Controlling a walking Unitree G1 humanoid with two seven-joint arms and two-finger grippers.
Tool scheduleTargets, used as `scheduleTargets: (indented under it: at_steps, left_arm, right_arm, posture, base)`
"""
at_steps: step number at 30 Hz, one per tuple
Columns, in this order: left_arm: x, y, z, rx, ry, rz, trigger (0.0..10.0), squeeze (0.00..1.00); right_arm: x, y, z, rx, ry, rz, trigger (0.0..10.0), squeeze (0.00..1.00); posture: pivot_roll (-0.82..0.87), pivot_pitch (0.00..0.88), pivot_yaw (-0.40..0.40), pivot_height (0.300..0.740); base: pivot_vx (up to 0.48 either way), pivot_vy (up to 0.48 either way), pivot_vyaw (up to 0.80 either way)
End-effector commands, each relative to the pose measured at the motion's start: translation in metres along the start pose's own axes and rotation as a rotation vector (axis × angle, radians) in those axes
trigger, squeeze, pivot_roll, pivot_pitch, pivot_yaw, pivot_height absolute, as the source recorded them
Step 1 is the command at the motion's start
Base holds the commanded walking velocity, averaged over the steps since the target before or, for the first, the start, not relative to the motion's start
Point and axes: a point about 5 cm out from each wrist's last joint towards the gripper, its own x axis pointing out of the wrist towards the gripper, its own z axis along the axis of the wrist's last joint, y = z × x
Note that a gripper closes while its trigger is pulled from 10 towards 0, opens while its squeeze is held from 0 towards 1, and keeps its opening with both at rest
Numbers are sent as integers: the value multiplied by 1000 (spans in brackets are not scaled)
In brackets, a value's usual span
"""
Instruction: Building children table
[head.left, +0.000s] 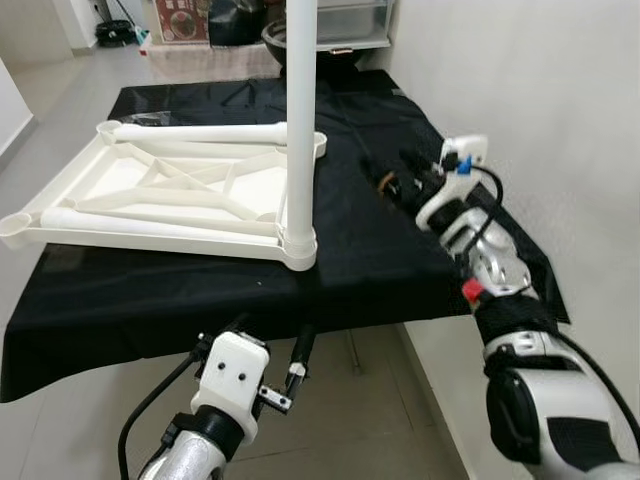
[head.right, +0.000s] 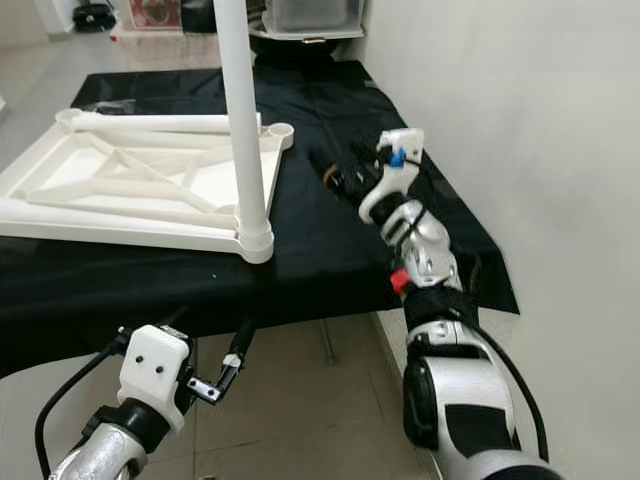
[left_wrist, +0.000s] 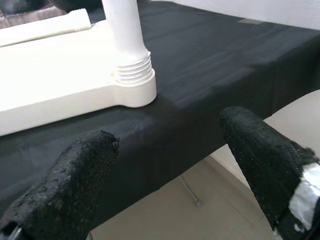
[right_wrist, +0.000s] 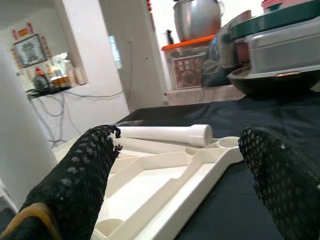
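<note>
The upturned white table frame (head.left: 170, 195) lies on the black-draped tabletop (head.left: 380, 250), one leg (head.left: 300, 110) standing screwed into its near corner socket. The left wrist view reveals that joint's threads (left_wrist: 132, 70); the left tool (head.left: 270, 365), released, hovers just off the tabletop's edge. The right tool (head.left: 395, 170), fingers spread, hangs beside the frame, where its wrist view reveals a loose leg (right_wrist: 165, 133) lying across the frame's far side.

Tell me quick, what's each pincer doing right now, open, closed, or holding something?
Left pincer: open, empty, in front of the black-clothed table's edge.
Right pincer: open, empty, over the black cloth, facing the upturned white plastic tabletop.
</note>
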Motion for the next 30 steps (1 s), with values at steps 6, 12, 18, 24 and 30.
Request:
scheduleTargets:
  at_steps: [6,12,18,24,30]
  left_arm:
    - [-2,-3,0,-6,15,-5,10000,0]
    - [-3,-3,0,-7,16,-4,10000,0]
    - [-4,-3,1,-4,18,-3,10000,0]
    - [-3,-3,1,-3,19,-8,10000,0]
    - [-4,-3,1,-3,20,-6,10000,0]
  right_arm:
    - [11,8,15,84,-60,114,10000,0]
    - [17,6,23,165,-118,86,10000,0]
    - [25,15,44,256,-234,166,10000,0]
    - [28,19,50,289,-274,193,10000,0]
    - [32,35,48,296,-284,323,10000,0]
  posture:
    - [140,151,-60,740]
    - [142,154,-61,740]
    - [145,166,-58,740]
    - [146,170,-57,740]
    - [149,169,-55,740]
  base:
    - [0,0,0]
    - [0,0,0]
    - [0,0,0]
    - [0,0,0]
    - [0,0,0]
